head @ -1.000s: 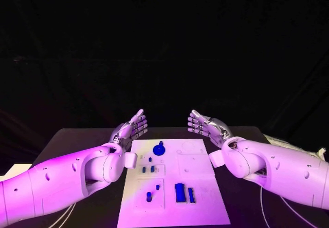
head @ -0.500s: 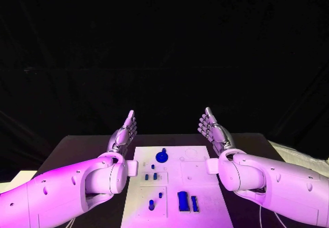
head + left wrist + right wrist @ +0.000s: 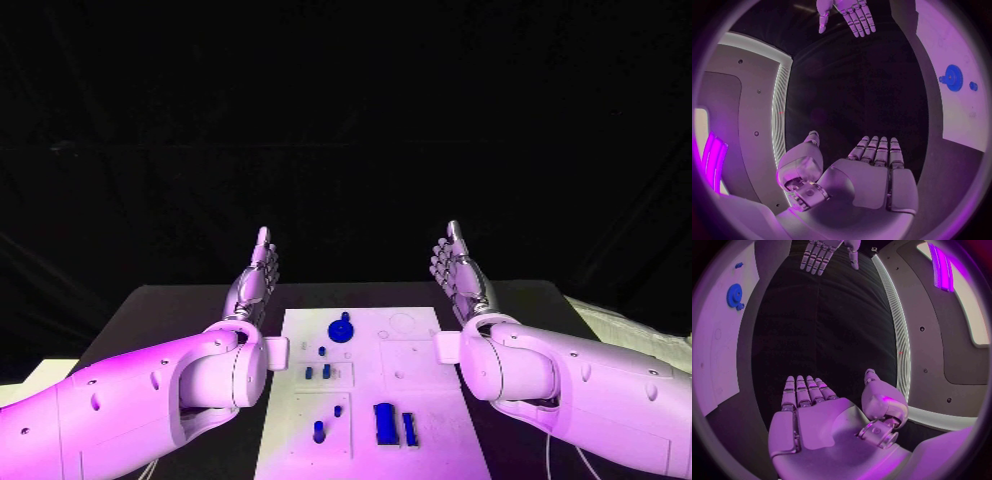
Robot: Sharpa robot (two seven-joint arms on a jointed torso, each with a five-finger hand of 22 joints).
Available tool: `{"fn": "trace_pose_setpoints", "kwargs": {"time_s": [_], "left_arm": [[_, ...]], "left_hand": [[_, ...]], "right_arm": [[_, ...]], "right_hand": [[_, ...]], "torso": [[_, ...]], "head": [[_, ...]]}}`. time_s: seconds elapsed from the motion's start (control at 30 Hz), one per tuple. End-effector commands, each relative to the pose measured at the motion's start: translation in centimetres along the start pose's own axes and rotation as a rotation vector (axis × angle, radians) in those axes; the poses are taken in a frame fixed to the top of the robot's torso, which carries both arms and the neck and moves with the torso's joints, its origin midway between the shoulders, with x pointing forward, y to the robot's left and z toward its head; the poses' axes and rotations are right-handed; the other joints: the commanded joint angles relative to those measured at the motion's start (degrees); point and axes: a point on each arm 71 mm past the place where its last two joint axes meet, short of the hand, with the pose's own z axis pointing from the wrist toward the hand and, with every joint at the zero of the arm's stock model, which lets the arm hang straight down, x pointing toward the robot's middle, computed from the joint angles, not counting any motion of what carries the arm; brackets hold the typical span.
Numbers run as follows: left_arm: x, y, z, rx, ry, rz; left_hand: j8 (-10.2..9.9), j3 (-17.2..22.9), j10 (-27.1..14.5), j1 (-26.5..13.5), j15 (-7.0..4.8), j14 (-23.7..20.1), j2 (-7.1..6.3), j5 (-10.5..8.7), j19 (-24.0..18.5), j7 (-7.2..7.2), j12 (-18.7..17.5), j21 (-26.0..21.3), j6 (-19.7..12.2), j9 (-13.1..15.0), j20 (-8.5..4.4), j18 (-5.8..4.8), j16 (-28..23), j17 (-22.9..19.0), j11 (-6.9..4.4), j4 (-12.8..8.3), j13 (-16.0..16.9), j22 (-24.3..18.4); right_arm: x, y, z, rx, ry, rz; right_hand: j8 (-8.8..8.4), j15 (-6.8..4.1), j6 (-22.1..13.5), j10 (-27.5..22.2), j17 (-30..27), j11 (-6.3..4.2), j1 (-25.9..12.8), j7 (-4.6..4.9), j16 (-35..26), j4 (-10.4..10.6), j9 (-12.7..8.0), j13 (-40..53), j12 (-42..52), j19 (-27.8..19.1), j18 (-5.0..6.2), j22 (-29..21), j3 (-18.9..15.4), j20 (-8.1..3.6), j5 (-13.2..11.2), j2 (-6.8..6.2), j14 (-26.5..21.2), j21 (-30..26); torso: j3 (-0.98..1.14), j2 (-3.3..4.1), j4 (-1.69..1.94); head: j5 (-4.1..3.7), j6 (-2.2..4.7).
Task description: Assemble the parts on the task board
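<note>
The white task board [image 3: 418,410] lies in the middle of the table, between my two arms. On it sit a round blue gear [image 3: 340,329] near the far end, small blue pegs [image 3: 315,372] at mid-board, and two blue blocks [image 3: 391,424] near the front. My left hand [image 3: 254,280] is raised above the board's far left corner, flat, fingers straight and pointing forward, holding nothing. My right hand [image 3: 460,272] mirrors it above the far right corner, also empty. The gear [image 3: 952,78] and board [image 3: 954,60] appear in the left wrist view, beyond my flat left hand [image 3: 873,175]. My right hand [image 3: 811,415] is flat too.
The black table [image 3: 159,310] extends on both sides of the board. A pale object [image 3: 627,325] lies at the table's right edge. Black curtains hang behind.
Both hands have moved apart and turned from palms slanting inward to fingers pointing forward. The camera has tilted up, so the board sits lower in the picture.
</note>
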Motion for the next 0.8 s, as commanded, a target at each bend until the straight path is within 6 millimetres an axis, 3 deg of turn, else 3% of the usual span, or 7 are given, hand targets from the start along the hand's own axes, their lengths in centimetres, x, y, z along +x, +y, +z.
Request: {"fn": "trace_pose_setpoints", "kwargs": {"time_s": [0.03, 0.17, 0.23, 0.27, 0.33, 0.43, 0.8], "left_arm": [[0.12, -0.28, -0.03, 0.03, 0.001, 0.009], [0.12, -0.28, -0.03, 0.03, 0.001, 0.009], [0.12, -0.28, -0.03, 0.03, 0.001, 0.009], [0.12, -0.28, -0.03, 0.03, 0.001, 0.009], [0.12, -0.28, -0.03, 0.03, 0.001, 0.009], [0.12, -0.28, -0.03, 0.03, 0.001, 0.009], [0.12, -0.28, -0.03, 0.03, 0.001, 0.009]], "left_hand": [[-0.4, -0.6, -2.6, -3.5, -0.02, -2.4, 0.02, -0.38, -2.1, 0.03, -0.4, -0.4, -2.5, -0.1, -0.03, -0.85, -0.4, -0.1, -0.04, 0.0, -0.1, -1.5], [-0.4, -0.6, -3.5, -4.4, -0.02, -3.2, 0.02, -0.38, -6.6, 0.03, -0.4, -0.4, -3.3, -0.1, -0.03, -0.85, -0.4, -0.1, -0.04, 0.0, -0.1, -1.5], [-0.4, -0.6, -3.8, -5.0, -0.02, -3.4, 0.02, -0.38, -6.6, 0.03, -0.4, -0.4, -3.6, -0.1, -0.03, -0.85, -0.4, -0.1, -0.04, 0.0, -0.1, -1.5], [-0.4, -0.6, -3.9, -5.1, -0.02, -7.5, 0.02, -0.38, -6.6, 0.03, -0.4, -0.4, -3.8, -0.1, -0.03, -0.85, -0.4, -0.1, -0.04, 0.0, -0.1, -1.5], [-0.4, -0.6, -4.1, -5.6, -0.02, -7.5, 0.02, -0.38, -6.6, 0.03, -0.4, -0.4, -7.8, -0.1, -0.03, -0.85, -0.4, -0.1, -0.04, 0.0, -0.1, -1.5], [-0.4, -0.6, -8.2, -10.9, -0.02, -7.5, 0.02, -0.38, -6.6, 0.03, -0.4, -0.4, -7.8, -0.1, -0.03, -0.85, -0.4, -0.1, -0.04, 0.0, -0.1, -1.5], [-0.4, -0.6, -8.2, -10.9, -0.02, -7.5, 0.02, -0.38, -6.6, 0.03, -0.4, -0.4, -7.8, -0.1, -0.03, -0.85, -0.4, -0.1, -0.04, 0.0, -0.1, -1.5]], "right_arm": [[0.03, 0.16, -0.04, -0.02, -0.004, -0.001], [0.03, 0.16, -0.04, -0.02, -0.004, -0.001], [0.03, 0.16, -0.04, -0.02, -0.004, -0.001], [0.03, 0.16, -0.04, -0.02, -0.004, -0.001], [0.03, 0.16, -0.04, -0.02, -0.004, -0.001], [0.03, 0.16, -0.04, -0.02, -0.004, -0.001], [0.03, 0.16, -0.04, -0.02, -0.004, -0.001]], "right_hand": [[-0.19, 0.03, -2.4, -2.7, -0.1, -0.03, -3.5, -0.09, -0.2, 0.1, -0.1, -0.1, -0.4, -2.3, -1.22, -0.2, -0.3, -0.04, -0.3, -0.03, -2.7, -0.8], [-0.19, 0.03, -3.3, -3.6, -0.1, -0.03, -4.9, -0.09, -0.2, 0.1, -0.1, -0.1, -0.4, -3.1, -1.22, -0.2, -0.3, -0.04, -0.3, -0.03, -3.7, -0.8], [-0.19, 0.03, -7.7, -8.4, -0.1, -0.03, -7.0, -0.09, -0.2, 0.1, -0.1, -0.1, -0.4, -7.2, -1.22, -0.2, -0.3, -0.04, -0.3, -0.03, -8.4, -0.8], [-0.19, 0.03, -7.7, -8.4, -0.1, -0.03, -11.2, -0.09, -0.2, 0.1, -0.1, -0.1, -0.4, -7.2, -1.22, -0.2, -0.3, -0.04, -0.3, -0.03, -8.4, -0.8], [-0.19, 0.03, -7.7, -8.4, -0.1, -0.03, -11.2, -0.09, -0.2, 0.1, -0.1, -0.1, -0.4, -7.2, -1.22, -0.2, -0.3, -0.04, -0.3, -0.03, -8.4, -0.8], [-0.19, 0.03, -7.7, -8.4, -0.1, -0.03, -11.2, -0.09, -0.2, 0.1, -0.1, -0.1, -0.4, -7.2, -1.22, -0.2, -0.3, -0.04, -0.3, -0.03, -8.4, -0.8], [-0.19, 0.03, -7.7, -8.4, -0.1, -0.03, -11.2, -0.09, -0.2, 0.1, -0.1, -0.1, -0.4, -7.2, -1.22, -0.2, -0.3, -0.04, -0.3, -0.03, -8.4, -0.8]], "torso": [[-0.01, 0.0, 0.0], [-0.01, 0.0, 0.0], [-0.01, 0.0, 0.0], [-0.01, 0.0, 0.0], [-0.01, 0.0, 0.0], [-0.01, 0.0, 0.0], [-0.01, 0.0, 0.0]], "head": [[0.0, -0.01], [0.0, -0.01], [0.0, -0.01], [0.0, -0.01], [0.0, -0.01], [0.0, -0.01], [0.0, -0.01]]}}
